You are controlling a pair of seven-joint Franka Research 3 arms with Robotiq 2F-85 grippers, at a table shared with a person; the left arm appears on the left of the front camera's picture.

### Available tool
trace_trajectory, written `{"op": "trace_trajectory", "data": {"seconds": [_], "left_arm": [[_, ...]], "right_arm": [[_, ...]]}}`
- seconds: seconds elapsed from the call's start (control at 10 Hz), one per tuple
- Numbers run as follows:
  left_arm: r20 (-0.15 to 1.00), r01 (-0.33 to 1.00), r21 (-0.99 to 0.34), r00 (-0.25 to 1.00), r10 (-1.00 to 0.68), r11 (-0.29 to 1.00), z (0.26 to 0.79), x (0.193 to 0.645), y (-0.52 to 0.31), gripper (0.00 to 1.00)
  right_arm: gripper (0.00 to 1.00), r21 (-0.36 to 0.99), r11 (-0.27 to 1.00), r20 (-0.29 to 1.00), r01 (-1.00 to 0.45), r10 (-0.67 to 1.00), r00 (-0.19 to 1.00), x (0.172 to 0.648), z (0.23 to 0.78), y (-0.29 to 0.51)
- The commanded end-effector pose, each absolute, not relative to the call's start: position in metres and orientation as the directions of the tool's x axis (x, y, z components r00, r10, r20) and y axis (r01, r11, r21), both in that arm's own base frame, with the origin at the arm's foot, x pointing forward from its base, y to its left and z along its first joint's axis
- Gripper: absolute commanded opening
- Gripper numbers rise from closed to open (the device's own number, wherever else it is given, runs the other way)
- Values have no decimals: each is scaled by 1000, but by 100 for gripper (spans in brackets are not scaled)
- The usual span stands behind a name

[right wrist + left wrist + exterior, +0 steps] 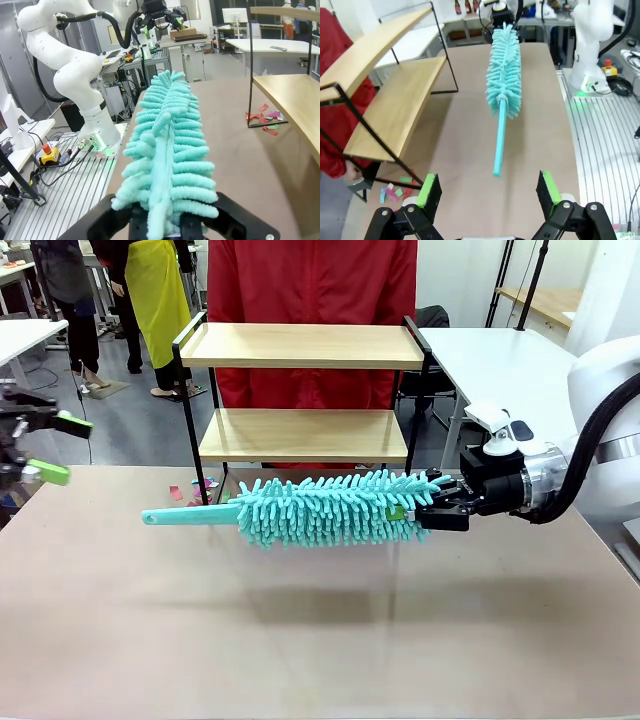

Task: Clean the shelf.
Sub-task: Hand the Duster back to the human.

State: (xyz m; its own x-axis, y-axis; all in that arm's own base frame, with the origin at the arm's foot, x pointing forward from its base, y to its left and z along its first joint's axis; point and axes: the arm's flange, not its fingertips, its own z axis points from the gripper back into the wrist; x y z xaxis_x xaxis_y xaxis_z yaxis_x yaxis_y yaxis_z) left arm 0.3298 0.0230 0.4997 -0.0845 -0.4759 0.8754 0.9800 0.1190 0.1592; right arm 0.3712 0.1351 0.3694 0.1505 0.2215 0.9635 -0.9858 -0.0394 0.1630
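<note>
Right now the shelf (300, 390) is seen at the far edge of the table (300, 640), just in front of a person in red (310, 300). It is made of two wooden boards in a thin black frame, so it is judged to be stiff and light, and it could be pushed or tipped by a hard shove. It need not be picked up; its boards are best brushed softly. A soft, fluffy teal duster (330, 508) is held by its fuzzy end in the right gripper (440, 508), which is closed tight on it. The duster is held level above the table, just in front of the lower board. The left gripper (490, 192) is held wide open with nothing in it, well apart from the shelf
</note>
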Motion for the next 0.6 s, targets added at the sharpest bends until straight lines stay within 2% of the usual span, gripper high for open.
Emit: {"op": "trace_trajectory", "data": {"seconds": [0.0,0.2,0.3,0.4,0.5], "left_arm": [[903,979,163,-99,-418,122,472,305,25,100],[906,980,178,-126,-404,92,475,302,23,100],[893,982,141,-71,-443,128,492,324,44,100],[893,982,141,-71,-443,128,492,324,44,100],[893,982,141,-71,-443,128,492,324,44,100]], "right_arm": [[0,158,-38,964,-987,222,146,371,371,135],[0,158,-38,964,-987,222,146,371,371,135],[0,158,-38,964,-987,222,146,371,371,135],[16,163,-39,963,-986,221,151,371,369,135],[16,147,-20,975,-989,173,141,370,387,132]]}}
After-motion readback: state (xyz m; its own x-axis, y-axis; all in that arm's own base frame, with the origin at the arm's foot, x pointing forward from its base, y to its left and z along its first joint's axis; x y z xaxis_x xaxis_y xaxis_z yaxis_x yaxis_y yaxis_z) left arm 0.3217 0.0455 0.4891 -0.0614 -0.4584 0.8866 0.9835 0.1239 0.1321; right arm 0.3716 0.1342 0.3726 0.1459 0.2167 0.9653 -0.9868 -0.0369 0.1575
